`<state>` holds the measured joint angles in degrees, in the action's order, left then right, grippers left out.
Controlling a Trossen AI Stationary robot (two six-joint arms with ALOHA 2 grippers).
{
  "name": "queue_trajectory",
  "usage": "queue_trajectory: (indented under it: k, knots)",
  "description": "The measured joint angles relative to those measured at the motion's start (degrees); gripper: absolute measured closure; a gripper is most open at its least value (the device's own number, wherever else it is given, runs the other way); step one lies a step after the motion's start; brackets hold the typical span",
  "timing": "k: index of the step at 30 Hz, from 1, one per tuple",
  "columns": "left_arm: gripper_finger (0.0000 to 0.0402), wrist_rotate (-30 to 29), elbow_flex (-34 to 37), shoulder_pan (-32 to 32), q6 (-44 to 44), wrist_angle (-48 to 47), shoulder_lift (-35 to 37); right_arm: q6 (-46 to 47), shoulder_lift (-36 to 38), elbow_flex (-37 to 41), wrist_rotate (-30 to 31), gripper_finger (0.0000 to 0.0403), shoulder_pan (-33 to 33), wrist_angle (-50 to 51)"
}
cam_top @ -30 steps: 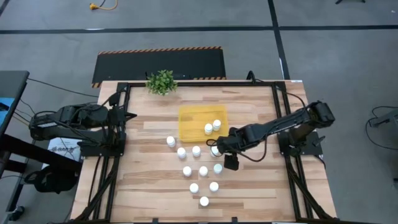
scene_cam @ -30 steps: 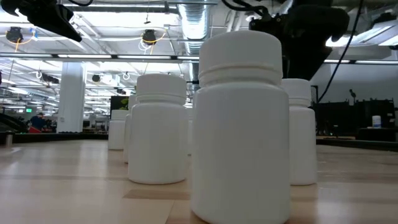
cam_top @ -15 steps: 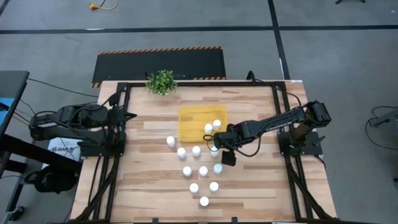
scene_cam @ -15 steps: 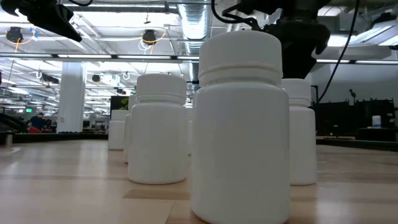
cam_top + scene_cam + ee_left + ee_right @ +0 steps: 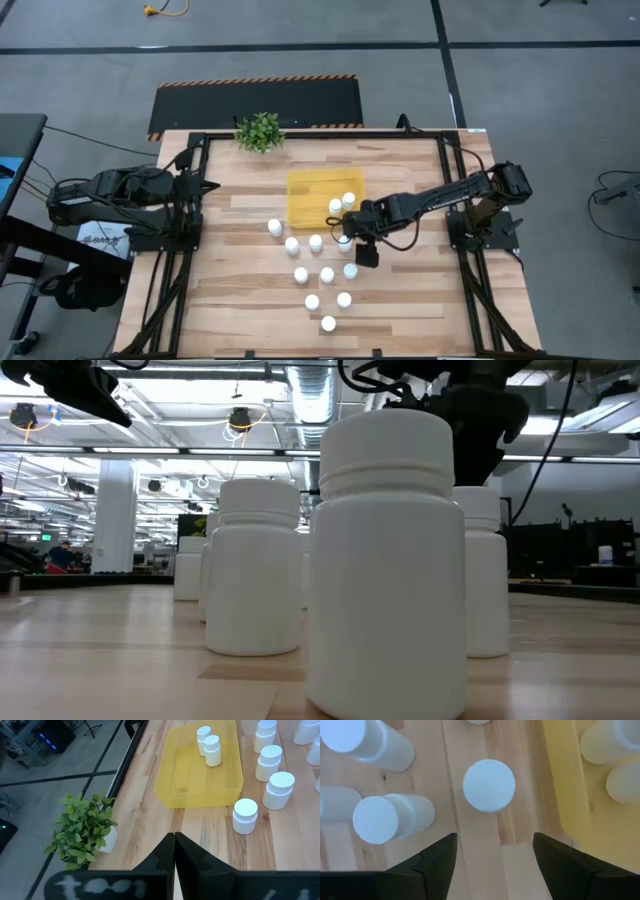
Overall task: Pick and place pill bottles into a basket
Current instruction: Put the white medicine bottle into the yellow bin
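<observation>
Several white pill bottles (image 5: 316, 270) stand upright on the wooden table in front of the yellow basket (image 5: 312, 190); two more (image 5: 341, 203) stand inside it. My right gripper (image 5: 348, 238) hangs open, pointing down, above one bottle (image 5: 489, 785) just outside the basket's near right corner. Its fingers (image 5: 437, 860) are wide apart and touch nothing. My left gripper (image 5: 174, 857) is shut and empty, held back at the table's left edge.
A small green plant (image 5: 260, 131) sits at the far edge, left of the basket. Other bottles (image 5: 385, 817) stand close beside the one under my right gripper, and the basket's wall (image 5: 565, 780) is on its other side. Black frame rails (image 5: 445, 200) border the table.
My right gripper has edged a little toward the table's left, coming over the bottle by the basket's near right corner. It has stayed open.
</observation>
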<state>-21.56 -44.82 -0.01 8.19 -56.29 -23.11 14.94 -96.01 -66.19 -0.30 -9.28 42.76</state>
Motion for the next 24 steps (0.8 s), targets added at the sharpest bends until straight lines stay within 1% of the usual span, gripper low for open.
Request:
queue_trajectory:
  k: [15, 24]
  knots:
    - [0.0401, 0.0, 0.0, 0.0, -0.31, 0.0, 0.01, -1.64, 0.02, 0.02, 0.12, 0.0147, 0.11, -4.56]
    - [0.0401, 0.0, 0.0, 0.0, -0.34, 0.01, 0.01, -2.65, 0.02, 0.02, 0.24, 0.0147, 0.61, -5.06]
